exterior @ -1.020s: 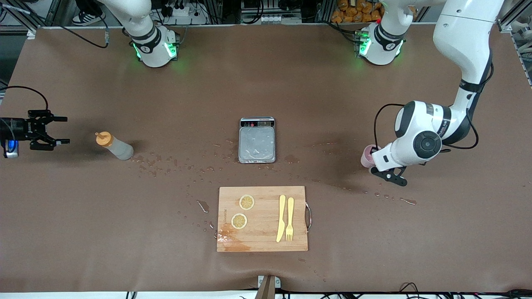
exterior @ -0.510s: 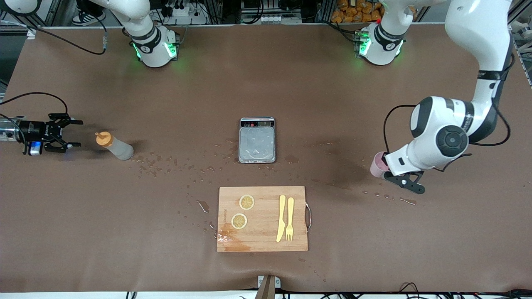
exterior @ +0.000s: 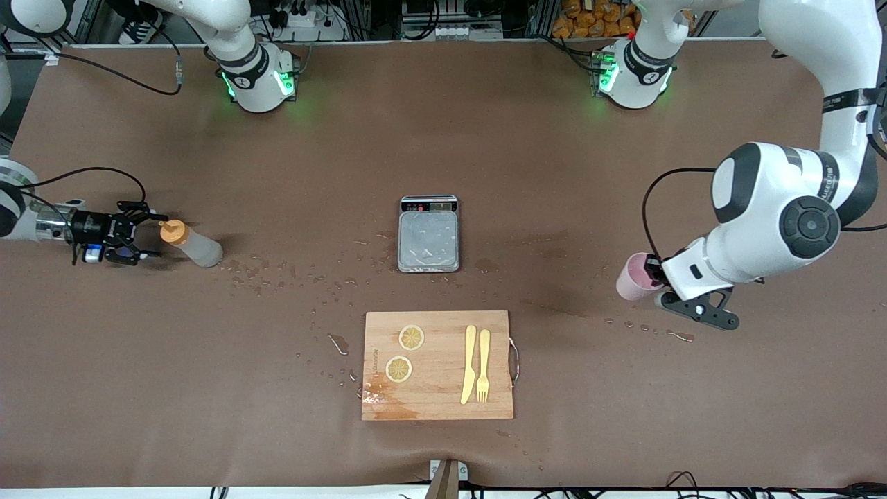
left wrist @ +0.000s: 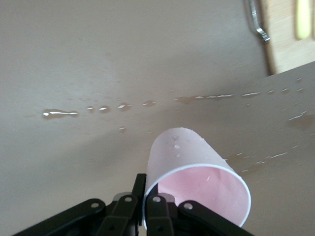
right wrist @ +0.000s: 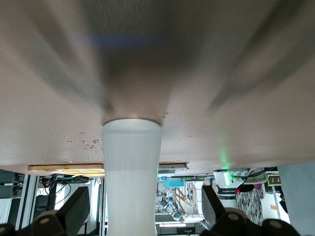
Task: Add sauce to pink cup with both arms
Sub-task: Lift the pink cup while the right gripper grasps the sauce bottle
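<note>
The sauce bottle [exterior: 194, 245], whitish with an orange cap, stands upright toward the right arm's end of the table. My right gripper [exterior: 151, 238] is level with its upper part and open, one finger on each side, not touching it. In the right wrist view the bottle [right wrist: 132, 167] rises between the spread fingers [right wrist: 78, 209]. My left gripper [exterior: 655, 278] is shut on the rim of the pink cup [exterior: 632, 277], one finger inside and one outside. It holds the cup roughly upright over the table toward the left arm's end. The cup [left wrist: 189, 162] and the gripper [left wrist: 146, 191] also show in the left wrist view.
A grey scale [exterior: 428, 235] sits at mid table. Nearer the front camera lies a wooden board [exterior: 436, 395] with two lemon slices [exterior: 411, 337], a yellow knife and a yellow fork [exterior: 483, 364]. Water drops [left wrist: 59, 114] spot the brown mat [exterior: 277, 277], also under the cup.
My right gripper has come down to the bottle and now flanks it. My left arm has carried the cup toward the left arm's end of the table.
</note>
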`<state>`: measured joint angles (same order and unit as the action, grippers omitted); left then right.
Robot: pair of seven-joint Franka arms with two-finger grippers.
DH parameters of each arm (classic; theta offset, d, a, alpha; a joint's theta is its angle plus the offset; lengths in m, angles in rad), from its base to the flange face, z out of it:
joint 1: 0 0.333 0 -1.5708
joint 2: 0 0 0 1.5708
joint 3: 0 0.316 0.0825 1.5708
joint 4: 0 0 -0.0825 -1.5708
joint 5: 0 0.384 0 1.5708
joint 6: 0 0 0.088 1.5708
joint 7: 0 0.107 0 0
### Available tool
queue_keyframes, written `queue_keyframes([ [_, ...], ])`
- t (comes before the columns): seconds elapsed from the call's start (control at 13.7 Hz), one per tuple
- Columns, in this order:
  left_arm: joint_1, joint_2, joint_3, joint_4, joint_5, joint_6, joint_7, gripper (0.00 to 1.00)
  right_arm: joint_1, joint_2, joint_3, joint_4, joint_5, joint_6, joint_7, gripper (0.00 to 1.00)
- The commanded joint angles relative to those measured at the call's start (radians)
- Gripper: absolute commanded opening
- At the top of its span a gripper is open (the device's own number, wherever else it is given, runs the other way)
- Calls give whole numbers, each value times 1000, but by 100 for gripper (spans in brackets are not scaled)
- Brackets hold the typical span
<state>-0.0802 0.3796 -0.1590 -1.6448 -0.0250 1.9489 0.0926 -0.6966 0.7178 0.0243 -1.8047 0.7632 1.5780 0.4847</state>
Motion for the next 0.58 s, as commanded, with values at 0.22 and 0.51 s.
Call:
queue_keyframes([
  [0.22,-205,41,-7,77,-18,-21,-379,0,38,-9,0,-42,44,19,6,100],
  [0.51,-357,145,-7,163,-49,-18,-667,0,63,-6,0,-42,61,34,8,100],
])
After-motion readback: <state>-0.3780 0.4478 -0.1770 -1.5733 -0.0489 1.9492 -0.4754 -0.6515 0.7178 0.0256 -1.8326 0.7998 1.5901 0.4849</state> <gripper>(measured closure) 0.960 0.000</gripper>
